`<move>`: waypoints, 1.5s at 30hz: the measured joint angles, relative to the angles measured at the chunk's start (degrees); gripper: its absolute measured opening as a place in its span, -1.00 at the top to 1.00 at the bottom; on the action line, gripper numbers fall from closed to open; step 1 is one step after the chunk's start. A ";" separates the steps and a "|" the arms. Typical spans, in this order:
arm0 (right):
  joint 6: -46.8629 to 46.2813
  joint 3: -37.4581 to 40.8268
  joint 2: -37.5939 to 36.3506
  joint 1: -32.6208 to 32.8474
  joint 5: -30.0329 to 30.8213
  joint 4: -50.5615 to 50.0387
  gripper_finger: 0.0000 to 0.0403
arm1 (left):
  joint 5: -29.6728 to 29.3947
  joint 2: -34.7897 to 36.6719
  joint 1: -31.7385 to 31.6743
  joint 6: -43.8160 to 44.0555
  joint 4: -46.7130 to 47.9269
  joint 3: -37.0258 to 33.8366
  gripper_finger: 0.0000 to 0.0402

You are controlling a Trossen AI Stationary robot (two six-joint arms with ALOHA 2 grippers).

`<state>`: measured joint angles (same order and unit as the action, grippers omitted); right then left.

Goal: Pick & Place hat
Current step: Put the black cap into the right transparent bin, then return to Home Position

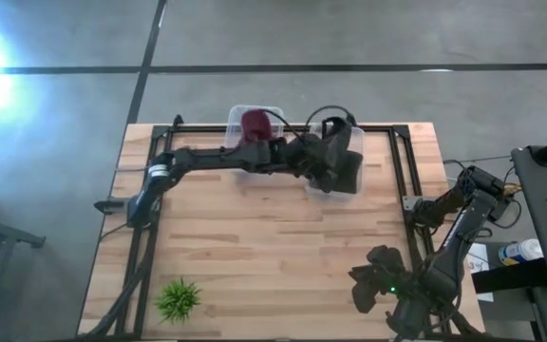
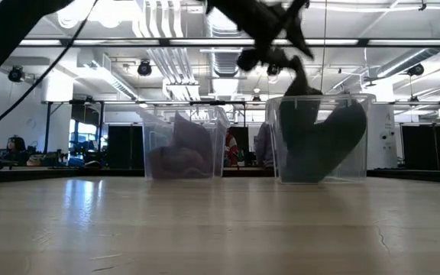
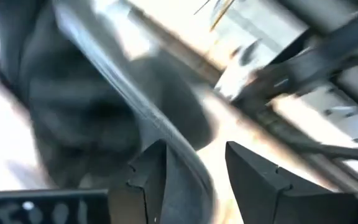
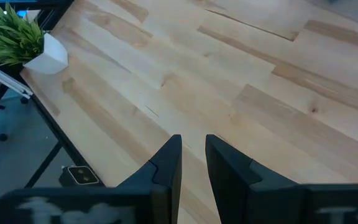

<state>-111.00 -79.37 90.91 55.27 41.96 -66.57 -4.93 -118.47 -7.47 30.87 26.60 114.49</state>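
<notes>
A dark hat (image 1: 342, 173) lies in the right clear bin (image 1: 323, 193) at the table's far side; in the low view the dark hat (image 2: 319, 141) leans against the bin's walls (image 2: 367, 137). A maroon hat (image 1: 254, 123) sits in the left clear bin (image 1: 237, 116), and it shows as a purple hat (image 2: 182, 149) in the low view. My left gripper (image 1: 335, 157) (image 2: 292, 72) hovers at the right bin's top, open, its fingers (image 3: 151, 171) over the bin's rim (image 3: 135, 106) and the hat (image 3: 98, 112). My right gripper (image 1: 364, 285) waits at the near right, open by a narrow gap (image 4: 194, 140). My left gripper comes at the right bin from above, slanting down. Its lower finger (image 2: 300, 80) ends right at the dark hat's upper edge (image 2: 296, 101). I cannot tell whether it touches the hat or the bin's rim, because the wrist view is blurred.
A small potted plant (image 1: 179, 299) (image 4: 17, 37) stands near the table's near left corner. A dark frame (image 1: 402, 171) runs along the table's sides. Bare wood (image 1: 273, 247) fills the middle between the bins and my right arm.
</notes>
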 joint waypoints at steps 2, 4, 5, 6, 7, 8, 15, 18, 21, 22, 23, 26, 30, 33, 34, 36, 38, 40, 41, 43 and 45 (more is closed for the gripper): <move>0.14 0.00 -0.01 0.00 0.01 -0.04 0.65 | 0.00 1.74 0.50 -1.83 -0.06 1.00 0.21; 0.17 0.00 -0.02 0.00 0.01 -0.06 0.65 | 0.01 3.83 1.24 -2.87 0.38 1.52 0.20; 0.17 0.00 -0.02 -0.02 0.01 -0.11 0.65 | -0.04 4.96 1.63 -3.36 1.04 1.45 0.20; 0.17 0.00 -0.04 -0.02 0.01 -0.07 0.65 | -0.07 6.09 2.16 -4.17 1.32 1.40 0.20; 0.20 0.00 -0.04 -0.02 0.03 -0.10 0.65 | -0.06 7.50 2.79 -5.00 1.74 1.27 0.20; 0.24 0.00 -0.04 -0.02 0.04 -0.11 0.65 | -0.04 9.00 3.53 -5.83 2.63 0.94 0.20; 3.08 0.02 -0.11 -0.21 2.52 -2.64 0.65 | -0.08 19.53 10.67 -10.45 8.34 -5.70 0.20; 2.77 0.10 -0.33 -1.83 3.07 -4.80 0.65 | 0.14 25.01 14.76 -11.75 5.30 -12.62 0.20; 5.97 0.66 -1.47 -4.54 2.98 -3.46 0.65 | 1.79 31.00 17.32 -10.73 -1.15 -22.98 0.20; 8.80 0.97 -2.18 -5.96 2.76 -2.09 0.66 | 2.93 32.78 17.77 -10.14 -4.61 -27.14 0.20; 12.15 1.55 -3.02 -7.41 2.08 -0.08 0.66 | 4.34 34.64 18.15 -9.21 -8.74 -31.62 0.20; 26.34 5.25 -6.64 -13.58 -1.01 10.56 0.69 | 7.30 40.08 18.70 -4.61 -23.58 -45.55 0.20; 47.85 13.87 -12.66 -24.54 -9.44 32.83 0.73 | 5.35 47.39 17.83 4.20 -38.76 -60.90 0.20; 60.68 20.66 -16.79 -33.09 -19.71 47.47 0.75 | 0.89 52.51 15.68 11.44 -40.74 -69.76 0.20; 62.88 22.59 -18.05 -35.67 -21.54 50.38 0.75 | 0.31 54.36 15.09 14.31 -41.21 -72.46 0.20; 65.30 25.63 -20.77 -40.45 -23.23 52.49 0.75 | 0.52 58.13 14.53 12.87 -45.48 -77.08 0.20; 67.21 27.72 -23.37 -44.76 -23.86 51.37 0.75 | 4.36 62.03 14.18 8.78 -50.04 -81.26 0.20; 69.23 29.87 -26.37 -48.12 -23.78 49.40 0.76 | 8.48 65.42 13.69 6.09 -52.53 -85.05 0.20; 70.20 30.90 -27.88 -49.51 -23.80 48.46 0.76 | 9.72 67.23 13.67 4.86 -52.92 -86.91 0.20; 71.88 33.06 -30.86 -51.96 -23.86 47.62 0.76 | 10.47 71.09 13.67 2.72 -52.82 -90.23 0.20; 72.69 35.15 -33.77 -53.71 -23.86 46.81 0.76 | 10.58 75.02 13.67 1.02 -53.44 -93.38 0.20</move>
<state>-38.31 -44.22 57.15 1.56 18.10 -19.76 5.65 -43.45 6.20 31.89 -26.84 21.10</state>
